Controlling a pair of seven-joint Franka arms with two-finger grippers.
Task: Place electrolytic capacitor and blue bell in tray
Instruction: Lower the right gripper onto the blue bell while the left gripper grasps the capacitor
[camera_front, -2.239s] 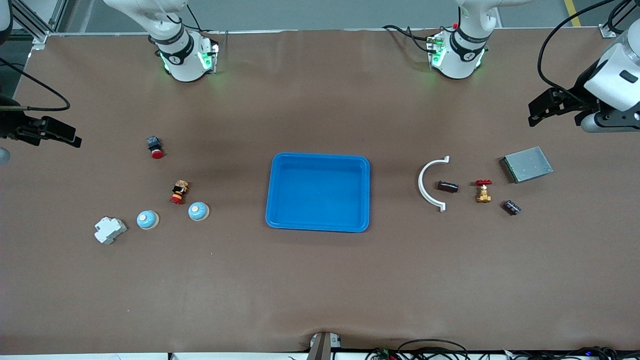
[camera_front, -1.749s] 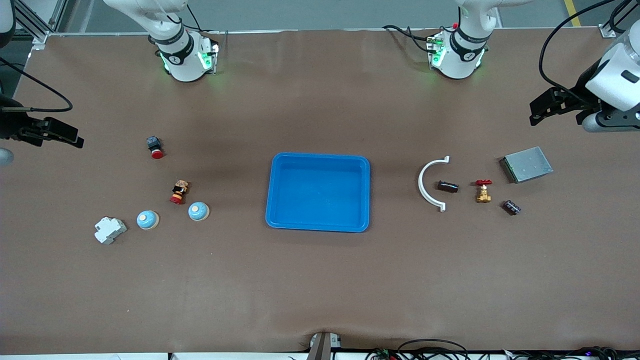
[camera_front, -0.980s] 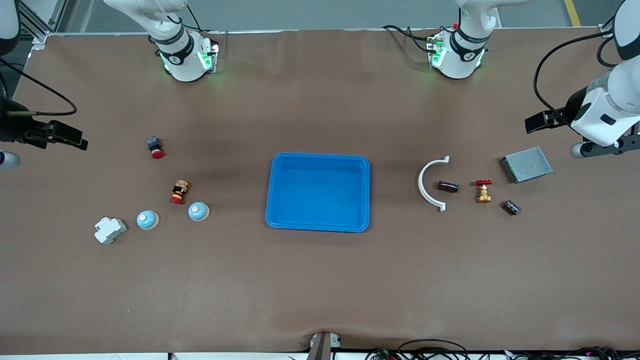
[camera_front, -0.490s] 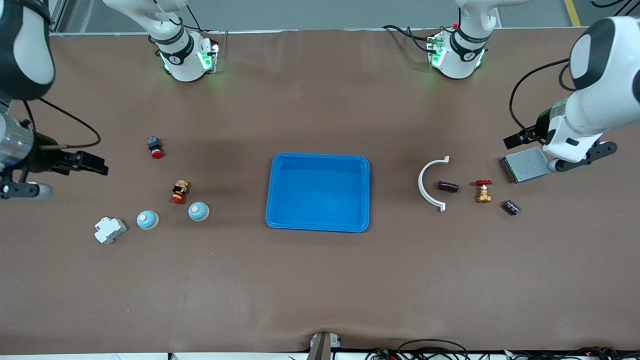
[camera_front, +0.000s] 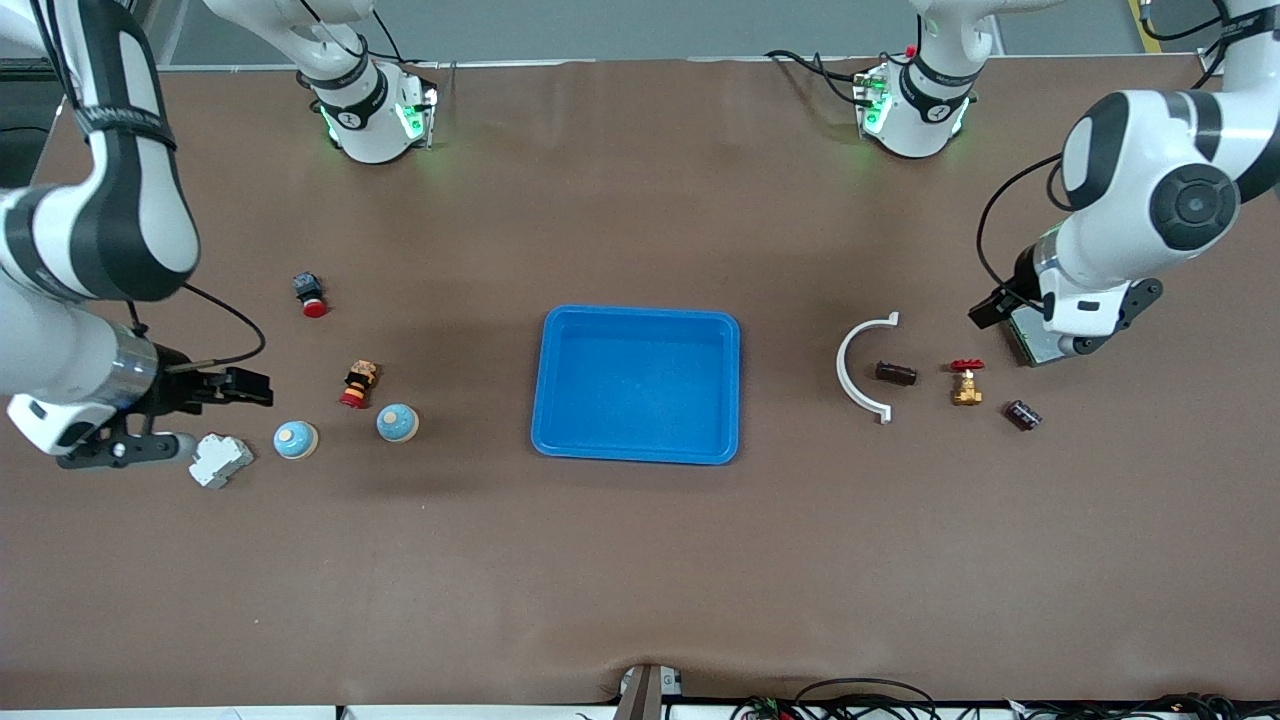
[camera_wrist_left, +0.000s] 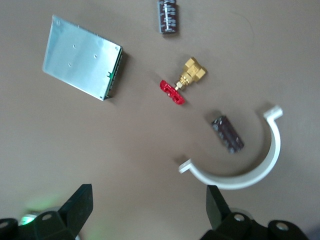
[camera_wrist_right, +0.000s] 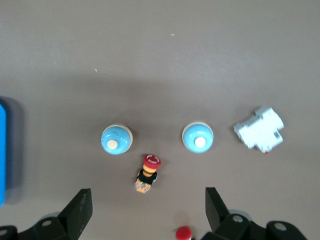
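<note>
- The left gripper (camera_wrist_left: 147, 212) hangs in the air over the table's bare top at the left arm's end, fingers (camera_wrist_left: 80, 205) spread wide apart and holding nothing.
- Out ahead of its fingertips lies the white curved bracket (camera_wrist_left: 245, 165), nearest to them, an open arc flat on the table.
- Inside that arc's hollow lies one dark electrolytic capacitor (camera_wrist_left: 227, 134) on its side, apart from the bracket.
- Past it is the brass valve with red handle (camera_wrist_left: 184, 82), then a second capacitor (camera_wrist_left: 168, 16), farthest from the fingertips.
- The grey metal box (camera_wrist_left: 82, 57) lies flat, ahead of the other finger, well apart from the valve.
- The right gripper (camera_wrist_right: 147, 212) hangs over the right arm's end of the table, fingers (camera_wrist_right: 79, 207) likewise wide apart and empty.
- Just ahead, between its fingertips, lies the small figure with a red cap (camera_wrist_right: 148, 172); a red push button (camera_wrist_right: 183, 232) shows close to one finger.
- Past the figure sit two blue bells, one (camera_wrist_right: 117, 140) toward the tray and the other (camera_wrist_right: 198, 137) beside the white breaker (camera_wrist_right: 259, 130).
- The blue tray (camera_front: 637, 384) sits at mid-table with nothing in it, well apart from both grippers; its edge (camera_wrist_right: 2, 150) shows in the right wrist view.
</note>
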